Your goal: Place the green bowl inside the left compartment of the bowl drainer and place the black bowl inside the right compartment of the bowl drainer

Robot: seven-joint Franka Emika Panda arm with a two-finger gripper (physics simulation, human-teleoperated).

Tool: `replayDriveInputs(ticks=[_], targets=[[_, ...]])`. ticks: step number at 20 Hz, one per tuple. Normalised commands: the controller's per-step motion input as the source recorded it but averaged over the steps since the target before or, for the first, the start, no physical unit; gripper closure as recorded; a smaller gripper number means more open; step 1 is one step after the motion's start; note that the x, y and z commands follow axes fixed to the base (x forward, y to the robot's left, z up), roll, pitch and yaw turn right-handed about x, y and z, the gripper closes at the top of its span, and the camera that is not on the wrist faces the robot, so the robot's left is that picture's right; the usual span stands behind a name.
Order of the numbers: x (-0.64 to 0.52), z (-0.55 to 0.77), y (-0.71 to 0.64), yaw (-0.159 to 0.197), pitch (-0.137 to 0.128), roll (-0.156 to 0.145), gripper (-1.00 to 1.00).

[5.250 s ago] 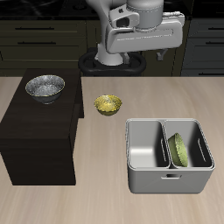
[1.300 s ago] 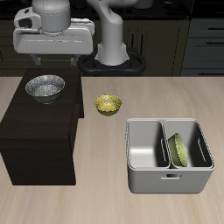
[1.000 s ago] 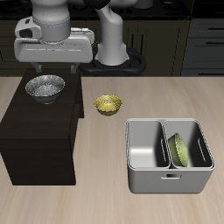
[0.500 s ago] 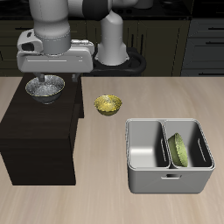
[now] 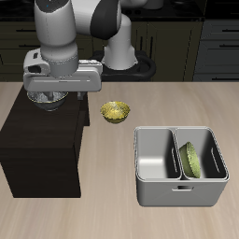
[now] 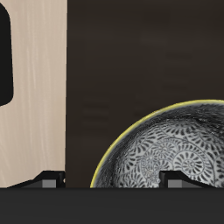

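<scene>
The black bowl [image 5: 41, 99] stands on a dark block [image 5: 42, 149], mostly hidden behind my gripper [image 5: 49, 96], which hangs low right over it. In the wrist view the bowl [image 6: 171, 144] shows its silvery patterned inside. My gripper [image 6: 112, 183] is open there, with one fingertip [image 6: 172, 181] over the bowl's inside and the other outside its rim. The green bowl [image 5: 191, 160] leans on edge in the right compartment of the bowl drainer [image 5: 154, 191]. The drainer's left compartment holds nothing.
A golden-yellow bowl [image 5: 115, 112] sits on the table between the dark block and the drainer. The block's dark top [image 6: 114, 61] ends at an edge, with the light wooden table [image 6: 35, 96] beyond it.
The gripper has come down and slightly forward, from above the block to just over the black bowl. Both bowls and the drainer have stayed put.
</scene>
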Motion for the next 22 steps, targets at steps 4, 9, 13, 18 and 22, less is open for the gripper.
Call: replayDriveInputs(ticks=[4,9,13,18,22], targets=[[-0.01,-0.06,0.08,-0.004,-0.002,0.017,1.0],[-0.03,0.05,0.01,-0.002,-0.004,0.006,1.0],[-0.09,0.24,0.1,0.005,-0.032,0.005,1.0],[-0.08,0.29,0.17,0.0,-0.038,0.027,1.0],[-0.14,0.37,0.3,-0.008,-0.049,0.046,1.0]])
